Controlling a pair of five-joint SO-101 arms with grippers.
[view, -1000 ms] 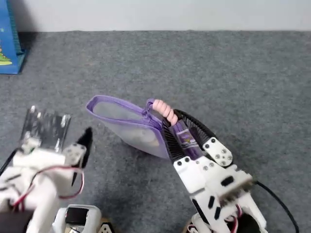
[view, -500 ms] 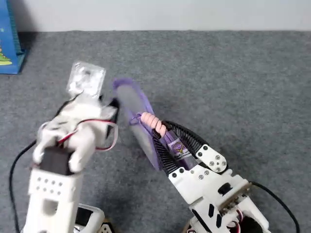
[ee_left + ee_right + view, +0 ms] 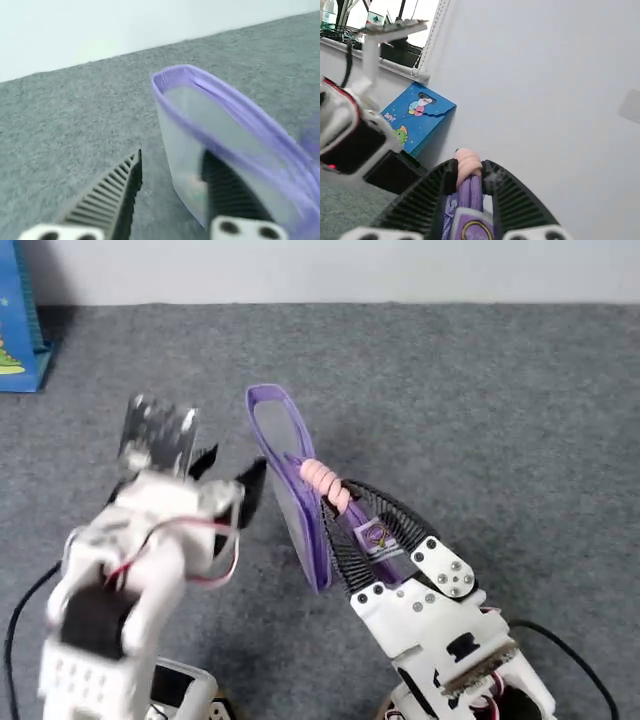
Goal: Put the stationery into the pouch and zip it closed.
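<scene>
Two grippers meet at the pouch (image 3: 283,455), which stands on edge near the middle of the grey mat (image 3: 480,390). Its purple rim runs from your right gripper (image 3: 322,508) away toward the far wall. The right jaws are clamped tight on the pouch's purple strap, and a pink coil (image 3: 467,162) bulges out just past the fingertips.

Your left gripper (image 3: 172,157) is just beside the pouch's clear side wall, with its jaws spread wide and nothing between them. From the left wrist, one finger (image 3: 227,192) lies across the clear wall and the other sits over bare mat. You cannot tell whether that finger touches the pouch. Something pale shows through the wall low down, too blurred to name. You also cannot tell whether the zip is open, or whether the pouch's lower edge rests on the mat.

A blue bag (image 3: 15,325) leans at the mat's far left corner, well apart from both arms.
</scene>
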